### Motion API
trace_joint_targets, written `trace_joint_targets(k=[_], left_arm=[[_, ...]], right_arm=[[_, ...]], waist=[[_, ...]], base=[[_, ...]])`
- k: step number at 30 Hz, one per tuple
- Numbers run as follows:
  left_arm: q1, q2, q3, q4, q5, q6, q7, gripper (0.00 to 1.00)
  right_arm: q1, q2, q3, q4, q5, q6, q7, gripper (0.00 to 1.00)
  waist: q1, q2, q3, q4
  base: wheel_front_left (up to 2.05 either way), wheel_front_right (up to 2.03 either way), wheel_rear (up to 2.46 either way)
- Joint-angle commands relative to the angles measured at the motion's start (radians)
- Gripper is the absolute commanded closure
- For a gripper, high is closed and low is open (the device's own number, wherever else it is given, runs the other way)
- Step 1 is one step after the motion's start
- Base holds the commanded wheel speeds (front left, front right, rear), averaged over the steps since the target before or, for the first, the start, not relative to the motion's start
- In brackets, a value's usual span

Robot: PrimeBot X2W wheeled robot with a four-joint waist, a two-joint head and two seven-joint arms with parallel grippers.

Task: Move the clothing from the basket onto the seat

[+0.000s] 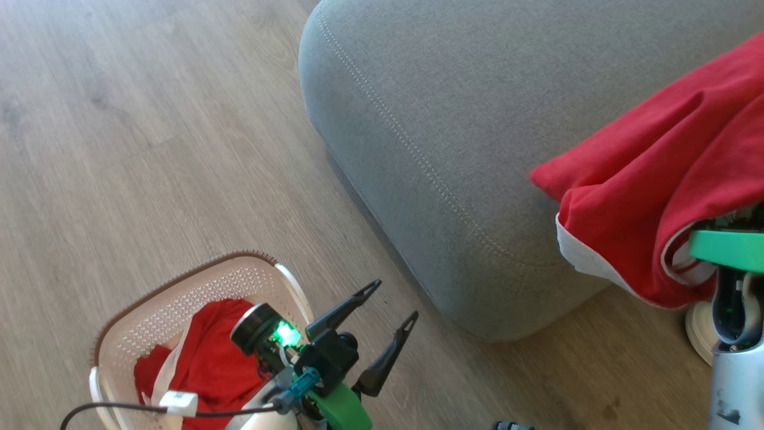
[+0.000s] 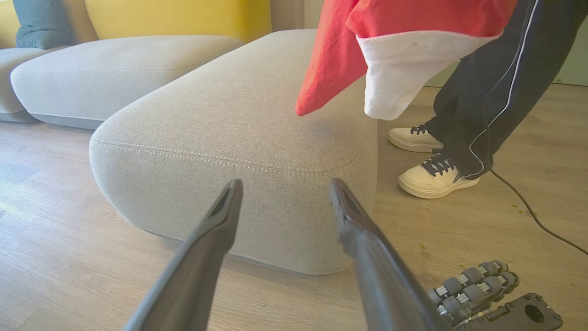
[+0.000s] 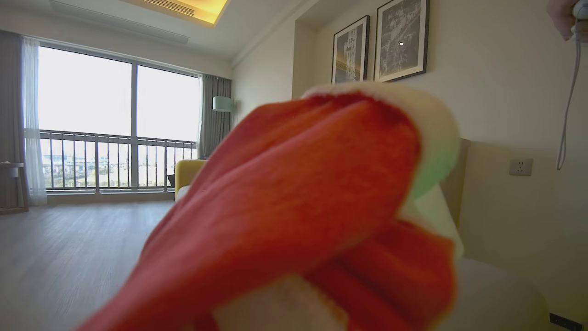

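Holding one red garment [image 1: 662, 179] clamped in the right gripper [image 1: 731, 280] over the near corner of the seat [image 1: 447, 89], the robot should carry it further inward before releasing, lest it slide off. The left gripper [image 1: 392, 301] gapes empty by the basket [image 1: 179, 286], where another garment [image 1: 209, 352] lies.

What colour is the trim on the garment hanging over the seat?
White trim on the red garment; left wrist view shows it best.

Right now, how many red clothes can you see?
2: one garment lies in the basket; the other garment hangs over the seat edge. More may be hidden beneath.
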Motion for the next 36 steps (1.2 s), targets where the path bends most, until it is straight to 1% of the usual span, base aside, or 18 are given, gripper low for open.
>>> trace_joint_targets(k=[1, 7, 11, 14, 15, 19, 22, 29, 36], left_arm=[[-0.026, 0.006, 0.036, -0.033, -0.006, -0.001, -0.005, 0.00], [-0.033, 0.026, 0.063, -0.051, 0.010, -0.001, -0.005, 0.00], [-0.041, 0.063, 0.055, -0.057, 0.019, -0.001, -0.005, 0.00], [-0.058, 0.086, 0.042, -0.060, 0.021, -0.001, -0.005, 0.00], [-0.058, 0.086, 0.042, -0.060, 0.021, -0.001, -0.005, 0.00], [-0.090, 0.103, 0.035, -0.066, 0.020, -0.001, -0.005, 0.00], [-0.118, 0.113, 0.033, -0.069, 0.021, -0.001, -0.005, 0.00], [-0.172, 0.125, 0.012, -0.095, 0.024, -0.001, -0.005, 0.00], [-0.222, 0.137, -0.018, -0.117, 0.031, -0.001, -0.005, 0.00]], right_arm=[[-0.035, 0.000, 0.012, -0.025, -0.002, 0.000, -0.002, 1.00], [-0.155, -0.002, -0.026, 0.029, 0.007, 0.000, -0.002, 1.00], [-0.282, -0.029, -0.059, 0.088, 0.021, 0.000, -0.002, 1.00], [-0.371, -0.058, -0.097, 0.119, 0.018, 0.000, -0.002, 1.00], [-0.371, -0.058, -0.097, 0.119, 0.018, 0.000, -0.002, 1.00], [-0.477, -0.094, -0.148, 0.175, 0.018, 0.000, -0.002, 1.00], [-0.566, -0.091, -0.215, 0.231, 0.043, 0.000, -0.002, 1.00], [-0.746, -0.143, -0.271, 0.340, 0.046, 0.000, -0.002, 1.00], [-0.879, -0.216, -0.304, 0.435, -0.004, 0.000, -0.002, 1.00]], waist=[[0.0000, 0.0000, 0.010, -0.002], [0.0000, 0.0000, 0.079, -0.007], [0.0000, 0.0000, 0.135, -0.010], [0.0000, 0.0000, 0.176, 0.007], [0.0000, 0.0000, 0.176, 0.007], [0.0000, 0.0000, 0.228, 0.035], [0.0000, 0.0000, 0.270, 0.055], [0.0000, 0.0000, 0.372, 0.109], [0.0000, 0.0000, 0.466, 0.191]], base=[[0.00, 0.00, 0.00], [0.00, 0.00, 0.00], [0.00, 0.00, 0.00], [0.00, 0.00, 0.00], [0.00, 0.00, 0.00], [0.00, 0.00, 0.00], [0.00, 0.00, 0.00], [0.00, 0.00, 0.00], [0.00, 0.00, 0.00]])
